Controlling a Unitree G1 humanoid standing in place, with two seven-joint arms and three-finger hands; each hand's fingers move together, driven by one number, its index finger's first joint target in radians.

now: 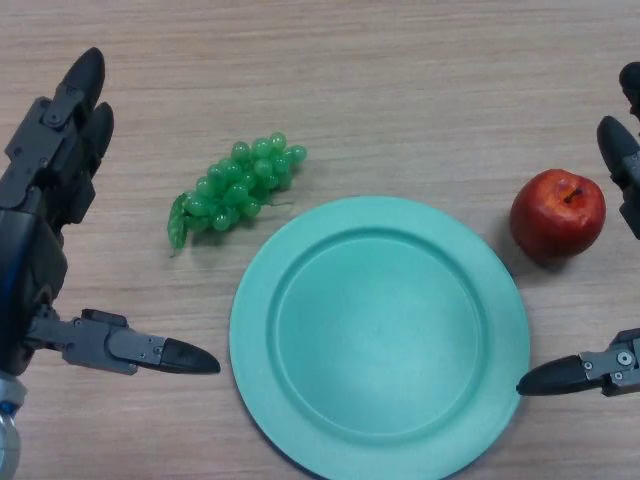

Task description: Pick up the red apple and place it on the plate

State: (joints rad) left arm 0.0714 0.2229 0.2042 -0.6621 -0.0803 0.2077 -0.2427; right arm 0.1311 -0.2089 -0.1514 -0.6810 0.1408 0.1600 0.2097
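A red apple stands on the wooden table, just right of a round teal plate that lies at the centre front. My right hand shows at the right edge, open, its fingers right of the apple and its thumb below it, not touching the apple. My left hand is open at the left edge, resting apart from everything.
A bunch of green grapes lies on the table left of the plate's upper rim, between the plate and my left hand. The wooden tabletop stretches behind.
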